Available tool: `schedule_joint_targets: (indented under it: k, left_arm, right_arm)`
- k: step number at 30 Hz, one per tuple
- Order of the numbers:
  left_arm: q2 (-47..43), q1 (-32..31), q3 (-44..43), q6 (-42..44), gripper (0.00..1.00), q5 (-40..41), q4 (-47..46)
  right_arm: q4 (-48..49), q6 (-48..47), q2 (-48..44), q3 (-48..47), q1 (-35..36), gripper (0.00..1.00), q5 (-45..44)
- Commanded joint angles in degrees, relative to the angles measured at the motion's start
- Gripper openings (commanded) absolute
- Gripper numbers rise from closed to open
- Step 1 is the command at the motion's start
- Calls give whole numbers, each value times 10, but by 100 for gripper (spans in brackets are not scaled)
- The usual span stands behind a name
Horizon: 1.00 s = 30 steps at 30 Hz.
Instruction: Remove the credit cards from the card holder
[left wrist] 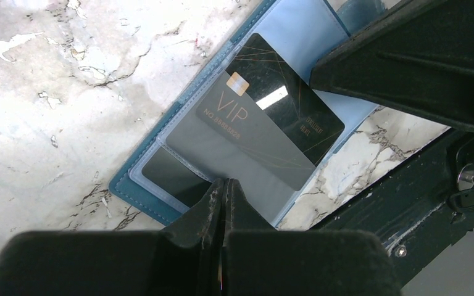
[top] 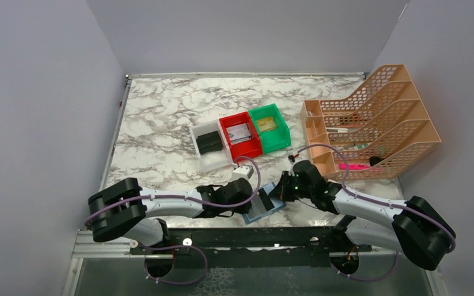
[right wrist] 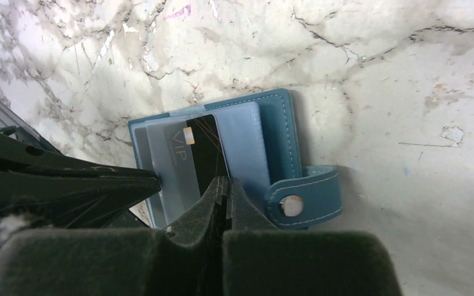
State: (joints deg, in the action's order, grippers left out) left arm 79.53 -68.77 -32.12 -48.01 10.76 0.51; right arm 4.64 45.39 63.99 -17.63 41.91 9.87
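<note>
1. Marbled surface (top: 160,123): the teal card holder (right wrist: 278,135) lies open at its near edge, between the left hand (left wrist: 224,185) and the right hand (right wrist: 225,185).
2. Both hands' fingers are pressed together, left tips on a clear pocket, right tips at the bare edge of a black VIP card (left wrist: 271,123) half out of that pocket; whether they pinch it is unclear.
3. White, red and green bins (top: 247,151) stand behind.
</note>
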Motion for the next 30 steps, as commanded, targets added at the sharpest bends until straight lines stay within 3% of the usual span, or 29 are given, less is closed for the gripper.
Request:
schedule_joint_targets:
  k: [1, 5, 12, 23, 30]
  left_arm:
    - [31, -8, 19, 9, 0, 1, 84]
    - [38, -9, 11, 12, 0, 1, 84]
    - [42, -12, 6, 13, 0, 0, 86]
    - [42, -14, -1, 14, 0, 2, 94]
    - [52, -16, -7, 14, 0, 2, 92]
  right_arm:
    - [9, -8, -2, 2, -3, 2, 7]
    - [66, 2, 26, 18, -3, 14, 77]
    - [68, 6, 40, 25, -3, 33, 72]
    - [-48, -40, -8, -1, -3, 41, -30]
    - [14, -46, 38, 17, -3, 41, 62]
